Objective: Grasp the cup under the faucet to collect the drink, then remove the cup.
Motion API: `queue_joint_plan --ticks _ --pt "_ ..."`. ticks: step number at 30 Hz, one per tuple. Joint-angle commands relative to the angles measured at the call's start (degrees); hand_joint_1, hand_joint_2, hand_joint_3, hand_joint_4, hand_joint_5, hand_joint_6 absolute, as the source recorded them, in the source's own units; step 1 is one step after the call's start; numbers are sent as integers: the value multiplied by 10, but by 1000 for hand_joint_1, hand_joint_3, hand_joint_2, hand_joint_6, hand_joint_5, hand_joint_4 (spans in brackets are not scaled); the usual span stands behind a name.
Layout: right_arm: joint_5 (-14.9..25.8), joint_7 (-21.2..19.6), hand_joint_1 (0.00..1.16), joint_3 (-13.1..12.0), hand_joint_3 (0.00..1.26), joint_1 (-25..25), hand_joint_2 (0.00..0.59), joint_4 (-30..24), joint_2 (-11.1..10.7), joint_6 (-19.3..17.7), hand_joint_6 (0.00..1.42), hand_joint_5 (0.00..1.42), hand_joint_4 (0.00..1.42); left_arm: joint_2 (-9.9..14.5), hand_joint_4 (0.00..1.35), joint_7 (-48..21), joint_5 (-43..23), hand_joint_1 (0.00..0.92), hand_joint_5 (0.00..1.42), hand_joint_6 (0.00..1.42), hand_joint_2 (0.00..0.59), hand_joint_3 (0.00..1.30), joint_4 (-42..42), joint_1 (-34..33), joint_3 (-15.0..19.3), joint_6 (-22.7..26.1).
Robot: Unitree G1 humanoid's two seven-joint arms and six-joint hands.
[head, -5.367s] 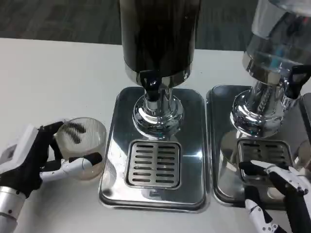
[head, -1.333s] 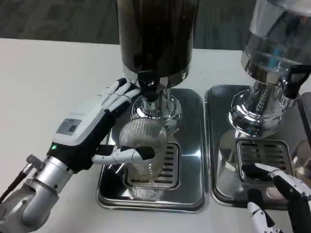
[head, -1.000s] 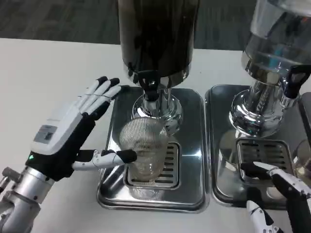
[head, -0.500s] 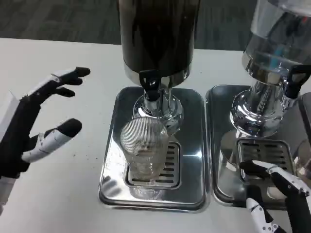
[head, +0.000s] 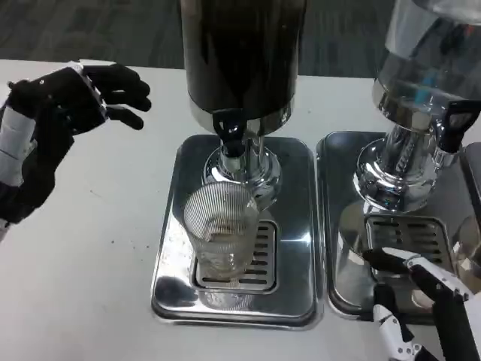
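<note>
- The cup stands upright on the slotted grate of the left drip tray, directly below the black faucet of the dark drink dispenser. Judgement: it is set there to catch the pour.
- Cup: clear, ribbed wall, wide rim narrowing to the base. A faint brownish trace shows at the bottom; no real fill can be made out.
- Left hand is raised above the white bench, well apart from the cup; fingers loosely bent but apart, holding nothing. Judgement: it is clear of the cup and positioned to reach the tap.
- Right hand hangs over the front of the second tray under the clear dispenser; fingers released, empty, apparently waiting.
</note>
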Motion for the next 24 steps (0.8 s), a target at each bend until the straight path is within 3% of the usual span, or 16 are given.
queue_joint_plan --ticks 1,8,16,24 --pt "7 -9 368 3 419 -11 462 18 5 -10 285 372 405 -6 442 -62 -6 0 452 570 88 519 -23 -18 33 100" --pt "10 -15 373 8 419 -22 461 35 10 -13 279 372 405 -8 454 -108 17 0 450 559 88 531 -53 -34 63 189" --pt "12 -19 376 8 419 -21 461 40 13 -16 273 372 405 -18 470 -118 58 0 457 561 88 544 -72 -43 69 197" --pt "16 -28 378 0 419 -4 461 37 9 -28 269 372 405 -52 390 -118 90 0 372 461 99 489 -90 -42 51 223"
